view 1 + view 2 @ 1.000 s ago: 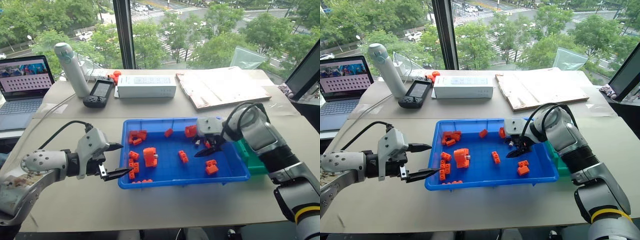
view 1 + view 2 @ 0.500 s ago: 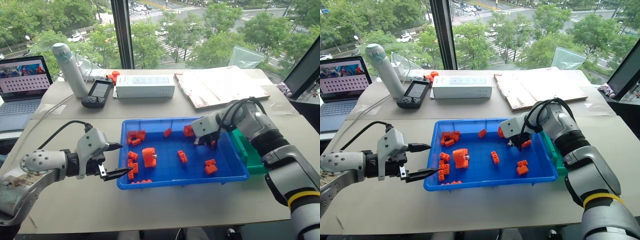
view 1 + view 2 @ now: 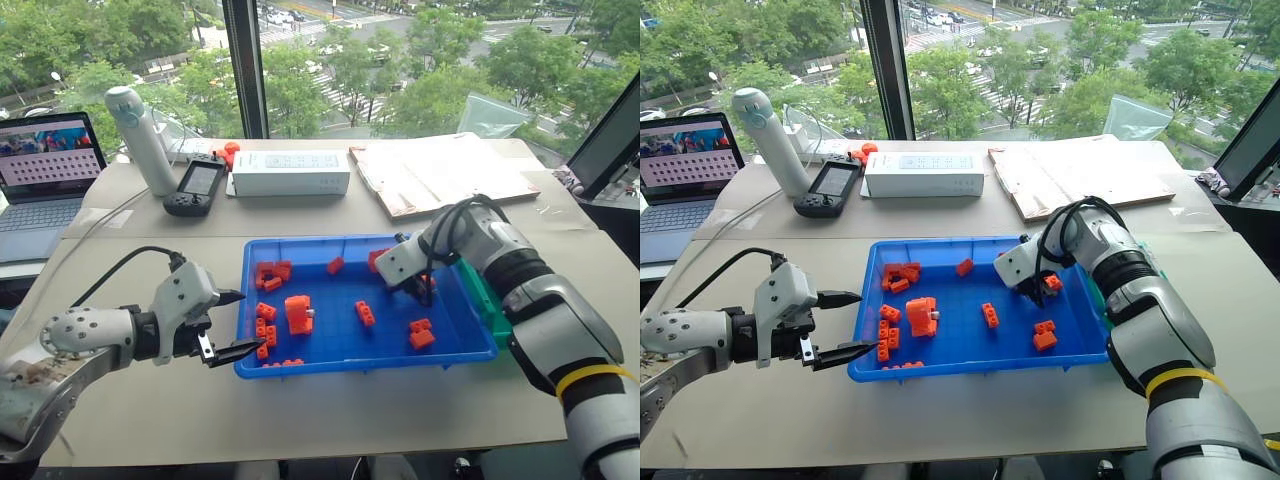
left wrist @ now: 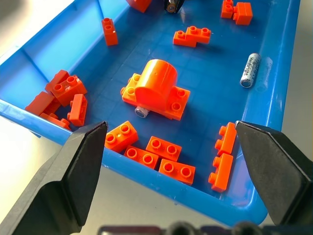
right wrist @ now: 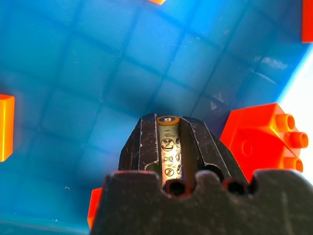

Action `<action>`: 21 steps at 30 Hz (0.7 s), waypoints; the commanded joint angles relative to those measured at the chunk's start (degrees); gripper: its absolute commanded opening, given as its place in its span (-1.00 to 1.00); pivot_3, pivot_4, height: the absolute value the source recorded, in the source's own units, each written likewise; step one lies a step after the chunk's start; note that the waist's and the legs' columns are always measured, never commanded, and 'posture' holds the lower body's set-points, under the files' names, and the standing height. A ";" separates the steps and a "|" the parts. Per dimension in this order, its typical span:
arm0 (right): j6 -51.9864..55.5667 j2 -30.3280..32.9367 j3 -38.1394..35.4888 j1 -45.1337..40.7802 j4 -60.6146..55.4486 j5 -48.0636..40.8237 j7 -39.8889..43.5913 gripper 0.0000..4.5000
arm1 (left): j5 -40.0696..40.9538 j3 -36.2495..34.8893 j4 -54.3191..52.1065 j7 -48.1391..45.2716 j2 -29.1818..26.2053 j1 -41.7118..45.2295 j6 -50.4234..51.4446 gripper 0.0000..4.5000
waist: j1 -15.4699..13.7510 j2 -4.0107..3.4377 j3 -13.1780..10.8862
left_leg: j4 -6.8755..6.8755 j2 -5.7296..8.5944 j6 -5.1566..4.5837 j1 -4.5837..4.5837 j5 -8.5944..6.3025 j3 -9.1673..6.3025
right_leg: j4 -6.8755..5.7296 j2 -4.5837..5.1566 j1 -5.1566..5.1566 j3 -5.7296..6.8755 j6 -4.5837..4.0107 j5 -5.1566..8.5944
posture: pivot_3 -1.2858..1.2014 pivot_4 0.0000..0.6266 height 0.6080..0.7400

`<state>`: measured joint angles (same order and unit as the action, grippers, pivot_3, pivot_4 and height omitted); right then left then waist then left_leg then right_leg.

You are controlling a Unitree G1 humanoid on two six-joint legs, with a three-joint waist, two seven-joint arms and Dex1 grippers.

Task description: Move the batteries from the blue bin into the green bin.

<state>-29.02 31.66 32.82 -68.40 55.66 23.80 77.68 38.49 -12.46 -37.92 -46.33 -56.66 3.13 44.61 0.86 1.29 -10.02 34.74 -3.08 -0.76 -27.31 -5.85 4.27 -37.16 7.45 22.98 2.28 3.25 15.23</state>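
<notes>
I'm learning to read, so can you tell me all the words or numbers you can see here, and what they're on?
Nothing reads clearly.
loose battery in the blue bin: black lettering, too blurred.
held battery in the right gripper: tiny round symbols, no legible words.
white box: faint print, too small.
laptop screen: tiny pictures, nothing readable.

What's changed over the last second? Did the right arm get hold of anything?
The right gripper swung down and rolled over the right end of the blue bin, and its jaws, open a second ago, have shut on a battery. The left gripper stays open at the bin's left edge. The orange bricks and the loose battery by the near rim have not moved; the green bin is as before.
</notes>
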 commanded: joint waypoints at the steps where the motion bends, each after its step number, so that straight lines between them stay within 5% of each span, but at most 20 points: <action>1: 1.51 -2.51 -6.70 0.49 -5.32 -11.44 6.92 -0.89 | 0.46 -1.28 -1.53 0.17 0.05 0.46 -0.33 1.00 | 0.11 0.00 0.00 | 0.00 -0.01 0.00 0.00 0.00 0.00 | 0.00 0.00 0.00 0.00 0.00 0.00 | 0.03 -0.52 1.00; 4: 6.01 -4.38 -12.57 1.16 -12.55 -21.23 10.64 -0.89 | 0.25 -0.69 -1.21 -0.03 -0.06 1.39 -0.72 1.00 | 0.40 -0.04 -0.02 | -0.03 -0.05 0.00 0.00 0.02 -0.01 | -0.04 -0.05 -0.27 -0.01 -0.01 -0.01 | 0.03 -0.52 1.00; 9: 24.66 1.91 -19.17 1.65 -28.32 -28.00 11.39 -0.89 | 1.16 0.04 1.52 -1.32 0.68 6.08 -1.47 1.00 | -1.05 -0.14 -0.13 | 0.00 -0.02 0.02 -0.02 0.02 -0.14 | -0.03 -0.09 -0.21 0.08 0.00 0.00 | 0.03 -0.52 1.00; 14: 39.47 16.21 -22.95 4.94 -35.90 -27.55 11.99 -0.89 | 2.40 2.06 5.25 -2.49 3.55 12.47 -1.93 1.00 | -2.14 -0.13 -0.13 | 0.06 -0.01 0.03 -0.03 -0.02 -0.12 | 0.07 -0.06 -0.12 0.09 0.01 -0.01 | 0.03 -0.52 1.00; 21: 46.96 31.67 -26.07 11.78 -37.66 -25.69 10.09 -0.89 | 2.28 5.15 8.73 -4.50 5.79 18.03 -2.12 1.00 | -1.31 -0.15 -0.13 | 0.00 0.00 -0.02 -0.05 -0.02 0.01 | 0.03 -0.01 -0.07 -0.03 -0.01 0.00 | 0.03 -0.52 1.00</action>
<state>16.30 61.62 8.42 -57.58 20.11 -2.18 88.10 40.77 -7.56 -29.61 -49.98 -51.07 20.02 43.84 -0.44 1.15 -10.15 34.72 -3.08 -0.81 -27.36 -5.86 4.30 -37.13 7.43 22.76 2.22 3.23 15.23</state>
